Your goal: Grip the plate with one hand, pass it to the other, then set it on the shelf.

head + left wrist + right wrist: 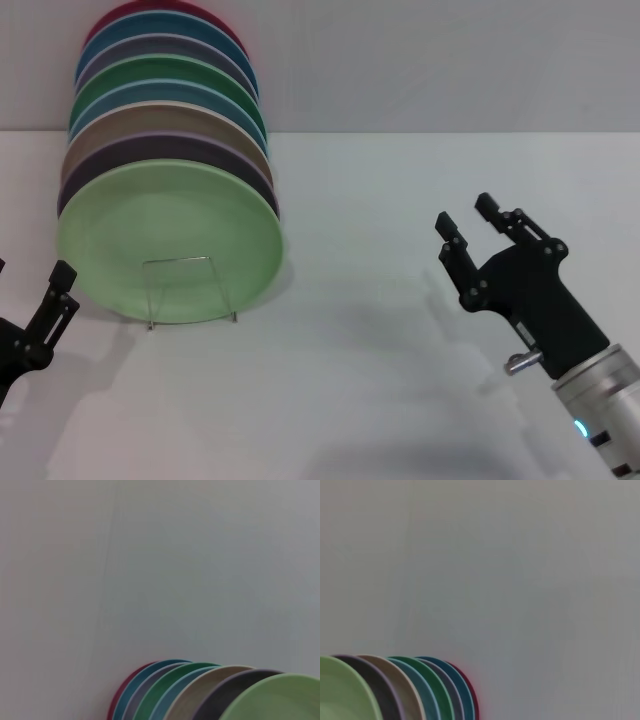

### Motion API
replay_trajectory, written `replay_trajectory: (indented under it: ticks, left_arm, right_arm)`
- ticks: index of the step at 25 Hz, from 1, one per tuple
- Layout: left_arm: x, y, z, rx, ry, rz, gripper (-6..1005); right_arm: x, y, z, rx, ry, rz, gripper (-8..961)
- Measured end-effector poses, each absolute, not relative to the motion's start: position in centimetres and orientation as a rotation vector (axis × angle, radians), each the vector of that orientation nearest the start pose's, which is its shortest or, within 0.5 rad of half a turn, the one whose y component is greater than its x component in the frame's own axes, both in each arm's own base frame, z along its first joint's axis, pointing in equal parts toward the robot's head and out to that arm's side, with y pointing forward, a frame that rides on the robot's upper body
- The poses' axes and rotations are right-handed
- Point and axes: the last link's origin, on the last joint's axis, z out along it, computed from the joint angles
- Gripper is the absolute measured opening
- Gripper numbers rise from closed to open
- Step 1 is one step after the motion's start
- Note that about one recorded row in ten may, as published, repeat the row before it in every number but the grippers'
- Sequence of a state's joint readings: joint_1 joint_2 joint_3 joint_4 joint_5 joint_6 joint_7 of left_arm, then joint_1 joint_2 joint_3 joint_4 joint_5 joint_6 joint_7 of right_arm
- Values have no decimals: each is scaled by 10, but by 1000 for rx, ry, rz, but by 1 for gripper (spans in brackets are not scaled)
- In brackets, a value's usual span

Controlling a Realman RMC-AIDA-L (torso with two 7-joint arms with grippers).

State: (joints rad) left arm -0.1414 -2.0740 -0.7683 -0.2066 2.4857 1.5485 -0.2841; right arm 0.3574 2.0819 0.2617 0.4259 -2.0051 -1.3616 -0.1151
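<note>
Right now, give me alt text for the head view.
A light green plate stands upright at the front of a row of coloured plates on a wire rack. The right gripper hovers open nearby; the left gripper waits at the frame's edge.

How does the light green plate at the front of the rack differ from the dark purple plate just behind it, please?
The light green plate is pale and shows its whole face, while the dark purple plate is dark and shows only a curved strip of rim. The green one leans against the wire rack front; the purple one stands further back. Both are round and stand upright.
</note>
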Motion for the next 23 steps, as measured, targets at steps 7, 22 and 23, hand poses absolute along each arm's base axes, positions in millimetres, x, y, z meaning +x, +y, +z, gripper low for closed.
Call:
replay_trajectory:
  ticks: [7, 22, 23]
  left_arm:
    - [-335, 228, -17, -1609, -530, -954, 803]
    - [-335, 237, -13, -1557, -537, -941, 827]
    - [-335, 237, -13, -1558, -531, -934, 827]
  right_arm:
    - [267, 271, -67, -1769, 281, 871, 599]
    - [295, 269, -36, -1584, 291, 794, 667]
    - [297, 268, -35, -1586, 288, 784, 667]
